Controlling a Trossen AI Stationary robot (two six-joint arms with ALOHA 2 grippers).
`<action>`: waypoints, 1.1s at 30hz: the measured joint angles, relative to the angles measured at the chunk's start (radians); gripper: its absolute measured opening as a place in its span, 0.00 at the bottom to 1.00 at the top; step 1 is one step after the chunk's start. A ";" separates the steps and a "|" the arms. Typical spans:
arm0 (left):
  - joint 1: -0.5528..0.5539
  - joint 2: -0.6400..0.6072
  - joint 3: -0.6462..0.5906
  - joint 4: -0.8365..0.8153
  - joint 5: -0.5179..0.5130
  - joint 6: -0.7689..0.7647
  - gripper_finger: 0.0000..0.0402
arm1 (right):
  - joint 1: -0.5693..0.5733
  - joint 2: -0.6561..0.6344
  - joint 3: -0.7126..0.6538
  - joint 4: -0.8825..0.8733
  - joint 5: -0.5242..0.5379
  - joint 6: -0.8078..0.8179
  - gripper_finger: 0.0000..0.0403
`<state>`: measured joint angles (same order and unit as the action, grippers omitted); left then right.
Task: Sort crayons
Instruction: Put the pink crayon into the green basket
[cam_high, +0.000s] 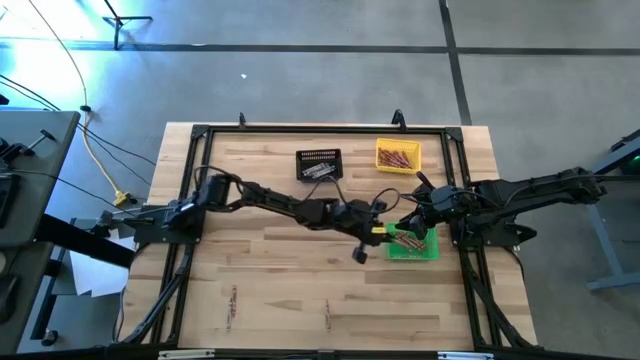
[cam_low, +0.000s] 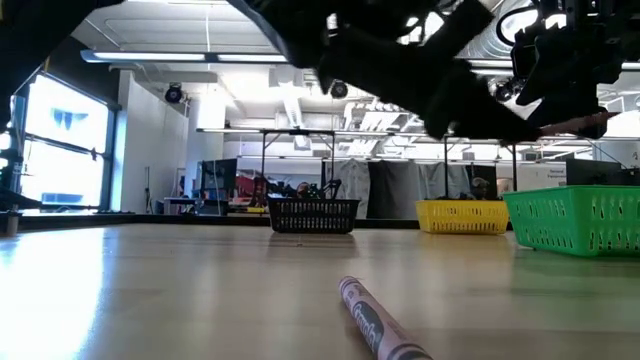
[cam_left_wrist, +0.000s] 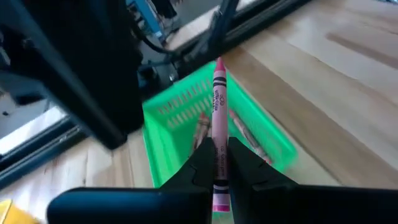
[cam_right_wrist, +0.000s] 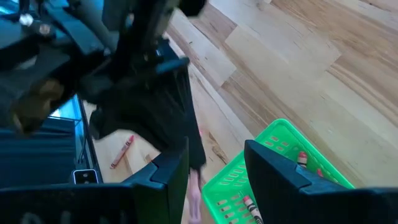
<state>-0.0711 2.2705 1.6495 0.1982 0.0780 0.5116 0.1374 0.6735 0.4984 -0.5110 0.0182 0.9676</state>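
Left arm: reaches across the bench from its left edge; the left gripper (cam_left_wrist: 219, 163) hangs above the green bin (cam_high: 428, 249), fingers (cam_left_wrist: 200, 160) clenched on a pink crayon (cam_left_wrist: 218, 102).
Held crayon, direction: its long axis runs straight out between the fingers, with the pointed tip away from the wrist, over the bin's far rim.
Held crayon, look: thin pink stick in a paper wrapper with a dark band near each end.
Held crayon, writing: dark print runs along the wrapper; too small to read.
Bench crayons: a few reddish ones (cam_high: 232, 303) lie near the front edge, left of middle, long axes pointing front to back; one wrapped crayon (cam_low: 378, 324) lies close to the low camera, its print not readable.
Black bin (cam_high: 318, 164): near the back edge, middle, holding grey crayons.
Yellow bin (cam_high: 397, 155): near the back edge, right of the black one, holding orange-brown crayons.
Green bin: near the right edge, holding reddish-pink crayons lying at mixed angles.
Right arm: comes in from the right edge; the right gripper (cam_right_wrist: 214, 163) is beside the green bin, fingers released and holding nothing.
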 joint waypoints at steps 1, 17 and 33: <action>0.000 0.024 0.036 -0.005 0.000 -0.007 0.01 | 0.000 0.000 0.000 -0.001 0.000 0.000 0.35; -0.017 0.195 0.316 -0.154 -0.013 -0.132 0.07 | 0.000 0.000 0.000 -0.024 -0.003 0.000 0.35; -0.012 0.192 0.316 -0.177 -0.010 -0.297 0.19 | 0.000 0.000 0.000 -0.027 -0.004 0.000 0.35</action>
<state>-0.0836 2.4630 1.9652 0.0213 0.0675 0.2141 0.1371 0.6739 0.4980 -0.5377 0.0147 0.9676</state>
